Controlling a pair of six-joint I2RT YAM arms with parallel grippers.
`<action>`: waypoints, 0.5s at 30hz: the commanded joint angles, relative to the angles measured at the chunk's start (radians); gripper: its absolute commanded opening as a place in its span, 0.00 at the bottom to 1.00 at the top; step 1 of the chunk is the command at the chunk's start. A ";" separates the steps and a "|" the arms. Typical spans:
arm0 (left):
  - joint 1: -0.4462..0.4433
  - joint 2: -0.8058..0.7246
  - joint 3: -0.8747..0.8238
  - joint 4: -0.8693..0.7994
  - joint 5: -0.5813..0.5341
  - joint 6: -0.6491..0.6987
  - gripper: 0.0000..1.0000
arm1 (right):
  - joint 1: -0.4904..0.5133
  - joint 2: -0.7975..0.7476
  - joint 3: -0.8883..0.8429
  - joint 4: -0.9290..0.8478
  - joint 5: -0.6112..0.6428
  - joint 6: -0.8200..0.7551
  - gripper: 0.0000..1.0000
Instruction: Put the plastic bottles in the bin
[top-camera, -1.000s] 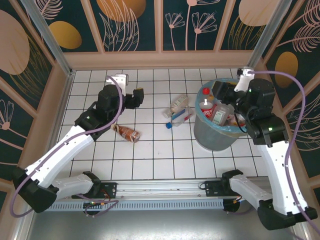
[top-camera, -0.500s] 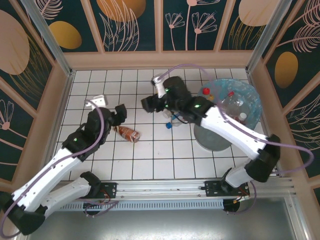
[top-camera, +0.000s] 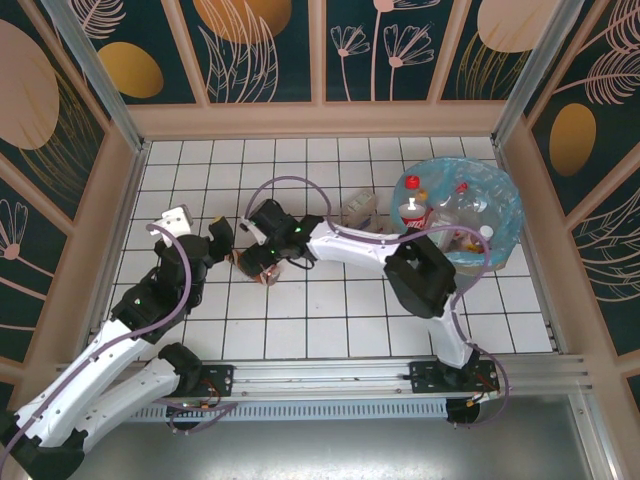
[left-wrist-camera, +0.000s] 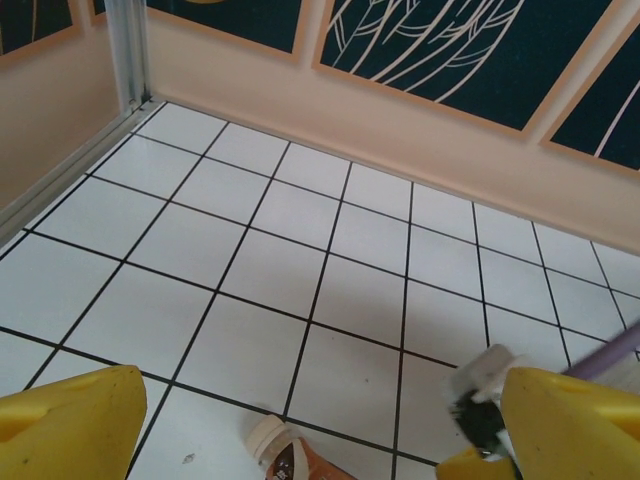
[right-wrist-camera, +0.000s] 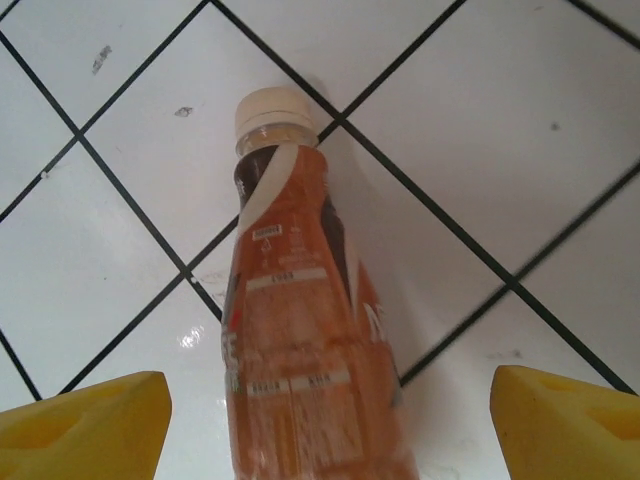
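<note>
The brown bottle (right-wrist-camera: 300, 340) lies on its side on the white tiled floor (right-wrist-camera: 120, 250), with its cream cap (right-wrist-camera: 272, 108) pointing to about 11 o'clock in my right wrist view. My right gripper (right-wrist-camera: 325, 425) is released and spread wide over it. One yellow fingertip sits at each lower corner, and both are clear of the bottle.

From overhead, the bottle sits just toward 9 o'clock of the floor's middle, under the end of the right arm (top-camera: 350, 245), which stretches across the tiles. My left gripper (top-camera: 222, 235) hangs just beside the bottle at its 10 o'clock. It is released too, its yellow fingers (left-wrist-camera: 70, 420) apart with nothing between them. The bottle's cap shows at 6 o'clock in that wrist view.

The bin (top-camera: 505, 205) stands at about 2 o'clock of the floor, a blue liner over its rim. It holds several bottles, among them a red-capped one (top-camera: 411, 205). A crumpled clear bottle (top-camera: 358, 208) lies on the tiles near the bin's 9 o'clock, partly behind the arm.
</note>
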 joint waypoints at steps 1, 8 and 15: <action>-0.001 -0.005 -0.015 0.026 -0.029 0.027 0.92 | 0.022 0.048 0.080 -0.062 0.010 -0.032 0.84; -0.001 -0.005 -0.022 0.054 -0.009 0.052 0.92 | 0.030 0.139 0.143 -0.133 0.007 -0.062 0.80; -0.002 0.000 -0.016 0.080 0.002 0.071 0.92 | 0.032 0.153 0.163 -0.178 0.016 -0.079 0.64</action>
